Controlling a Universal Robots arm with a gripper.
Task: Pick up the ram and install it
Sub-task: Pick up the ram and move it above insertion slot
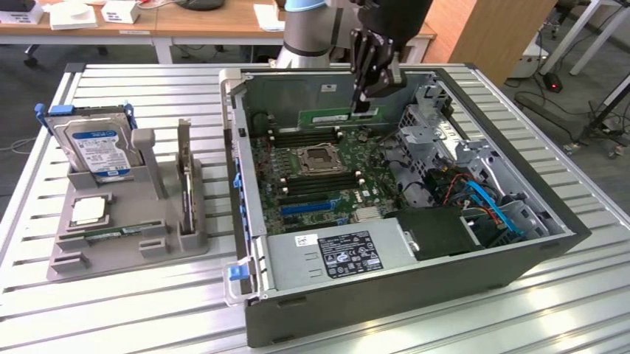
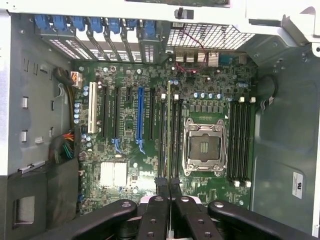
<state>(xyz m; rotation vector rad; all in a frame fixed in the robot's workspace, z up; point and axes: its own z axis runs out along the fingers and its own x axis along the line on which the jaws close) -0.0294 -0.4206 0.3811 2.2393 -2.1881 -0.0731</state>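
The ram [image 1: 325, 114] is a long thin green stick, and my gripper [image 1: 362, 102] is shut on its end. It hangs level above the far part of the open computer case [image 1: 394, 295], over the motherboard [image 1: 315, 177]. In the wrist view the ram [image 2: 169, 125] shows edge-on as a thin line running out from my gripper [image 2: 169, 186]. It lies along the black memory slots [image 2: 175, 140] beside the processor socket [image 2: 204, 147]. The stick looks raised above the slots. A second bank of slots [image 2: 239, 140] lies on the socket's other side.
On the exterior view's left a grey holder [image 1: 128, 243] carries a silver hard drive with a blue-white label [image 1: 99, 151] and a square silver processor chip [image 1: 88, 212]. Inside the case are the power supply [image 1: 335, 254], drive cage [image 1: 433, 133] and blue cables [image 1: 492, 206].
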